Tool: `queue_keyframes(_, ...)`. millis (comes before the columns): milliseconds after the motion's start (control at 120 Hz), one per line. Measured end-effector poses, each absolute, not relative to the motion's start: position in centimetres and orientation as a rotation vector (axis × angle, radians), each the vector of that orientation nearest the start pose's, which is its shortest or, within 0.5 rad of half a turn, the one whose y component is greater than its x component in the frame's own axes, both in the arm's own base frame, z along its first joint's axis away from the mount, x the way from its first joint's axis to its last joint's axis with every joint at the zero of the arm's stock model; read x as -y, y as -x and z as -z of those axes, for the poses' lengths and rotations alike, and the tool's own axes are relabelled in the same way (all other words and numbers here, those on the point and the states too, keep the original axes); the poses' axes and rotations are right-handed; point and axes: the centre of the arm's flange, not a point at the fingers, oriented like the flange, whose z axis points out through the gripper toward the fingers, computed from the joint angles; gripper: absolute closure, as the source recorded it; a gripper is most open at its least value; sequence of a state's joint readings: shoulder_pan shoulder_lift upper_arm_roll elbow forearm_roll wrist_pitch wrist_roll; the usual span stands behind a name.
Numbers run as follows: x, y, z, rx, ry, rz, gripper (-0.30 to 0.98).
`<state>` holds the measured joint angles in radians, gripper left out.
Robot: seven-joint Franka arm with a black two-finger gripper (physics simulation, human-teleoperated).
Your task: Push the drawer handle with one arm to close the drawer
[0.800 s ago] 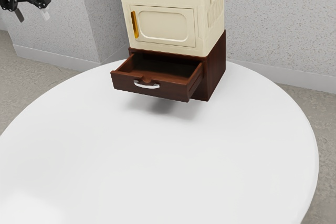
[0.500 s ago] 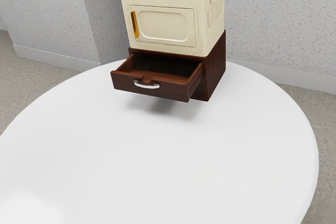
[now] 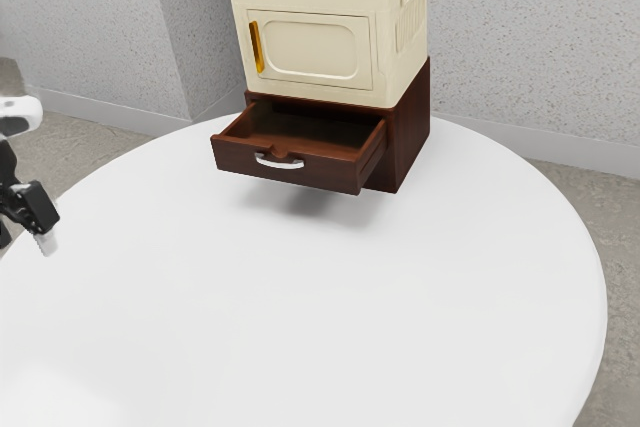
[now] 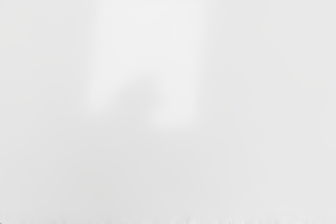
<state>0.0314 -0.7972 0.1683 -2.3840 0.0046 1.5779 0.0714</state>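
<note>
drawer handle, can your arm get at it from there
Likely yes: my gripper is at the exterior view's left, and I see nothing between it and the handle, which sits on the front of the pulled-out drawer. The reach itself is my guess.

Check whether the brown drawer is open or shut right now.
Open: the drawer juts out from its cabinet, its inside visible behind the handle.

I record the drawer as reddish brown, darker inside. On its front, the handle is silvery. Above it, the box is cream with an amber grip; below, the desk is plain white; behind, the wall is speckled grey.
</note>
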Motion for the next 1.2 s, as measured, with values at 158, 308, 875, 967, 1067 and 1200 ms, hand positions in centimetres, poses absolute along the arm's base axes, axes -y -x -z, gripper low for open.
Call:
queue_keyframes(158,-7.1,-33.4,-50.1,0.122,3.200,-0.179,0.02)
queue_keyframes(308,-6.4,-41.3,-46.5,0.094,3.145,-0.161,0.02)
queue_keyframes(875,-3.3,-60.1,-43.8,0.151,3.147,0.134,0.62)
queue_keyframes(967,-2.5,-62.2,-43.6,0.141,3.147,0.159,0.69)
queue_keyframes(1067,-2.2,-63.4,-42.7,0.144,3.149,0.152,0.73)
queue_keyframes(1200,-1.5,-65.5,-41.8,0.138,3.153,0.162,0.76)
